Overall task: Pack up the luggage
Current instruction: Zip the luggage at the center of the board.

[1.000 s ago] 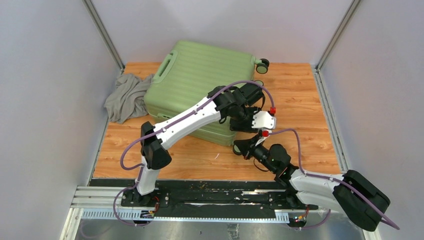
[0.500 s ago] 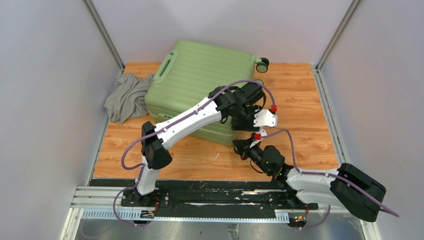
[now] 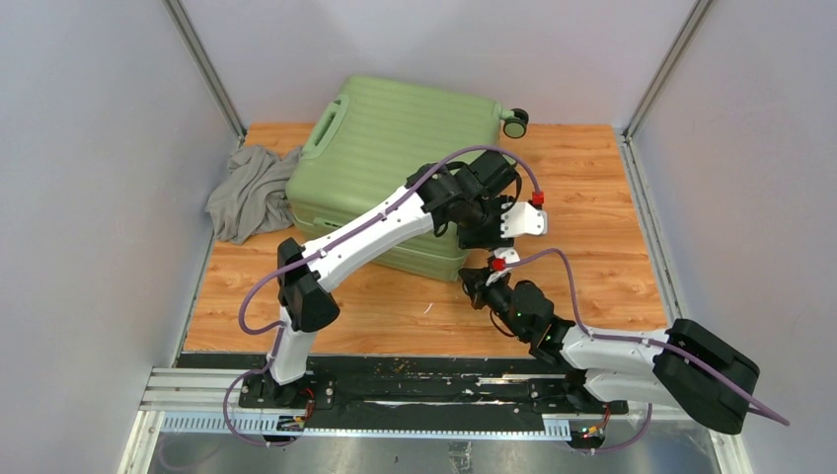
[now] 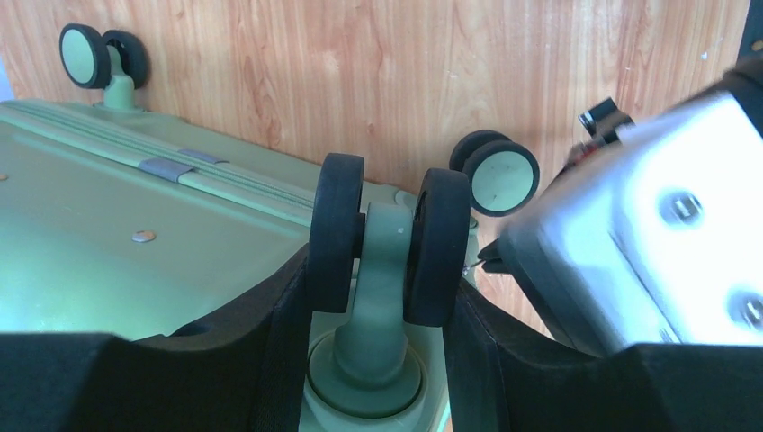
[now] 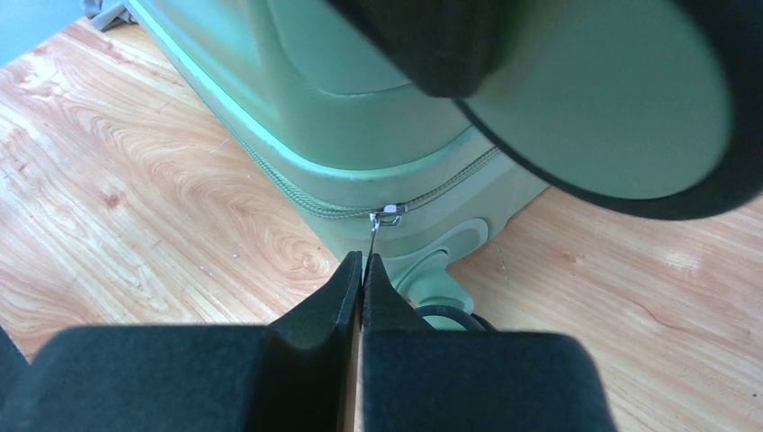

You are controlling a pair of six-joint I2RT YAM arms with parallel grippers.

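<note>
The luggage [image 3: 395, 148], a light-green ribbed suitcase, lies closed on the wooden table. My left gripper [image 3: 489, 235] is at its near right corner. In the left wrist view the left gripper [image 4: 382, 279] is shut on a black twin wheel [image 4: 337, 229], one finger pressed on each side of it. My right gripper [image 3: 477, 281] is just below that corner. In the right wrist view the right gripper [image 5: 363, 261] is shut on the thin metal zipper pull [image 5: 375, 232], which hangs from the zipper round the luggage [image 5: 297, 81].
A crumpled grey cloth [image 3: 247, 193] lies at the luggage's left side. Another wheel [image 3: 514, 122] sticks out at the far right corner. Grey walls close in the table on three sides. Bare wood [image 3: 602, 227] shows to the right of the luggage.
The luggage has shifted slightly away from the arm bases, with the left gripper still on its wheel. The right arm has turned a little, its gripper staying near the corner.
</note>
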